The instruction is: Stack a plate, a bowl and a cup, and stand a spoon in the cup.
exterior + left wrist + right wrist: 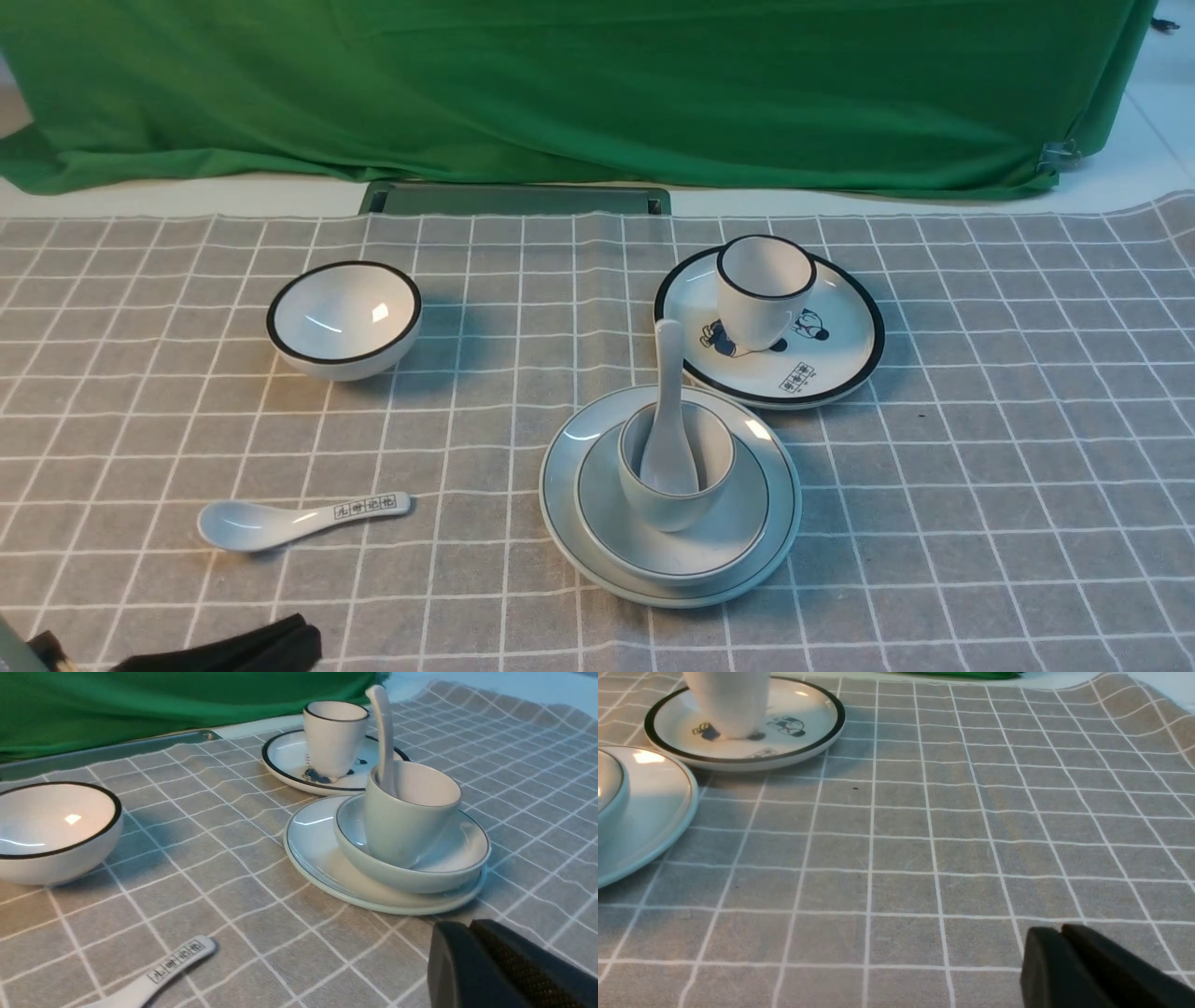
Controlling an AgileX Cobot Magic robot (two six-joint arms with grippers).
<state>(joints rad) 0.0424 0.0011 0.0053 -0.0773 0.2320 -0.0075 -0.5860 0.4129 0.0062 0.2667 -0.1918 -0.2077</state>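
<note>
So the plate [781,551] sits near the tabletop's [980,523] middle, bowl [597,504] on it, cup [667,511] in that, spoon [668,411] standing in the cup. Right behind it, a bit right, there's another plate [840,359] with a cup [754,313] on it. Over left, another bowl [347,322] toward the back edge, another spoon [252,527] in front of it.
</note>
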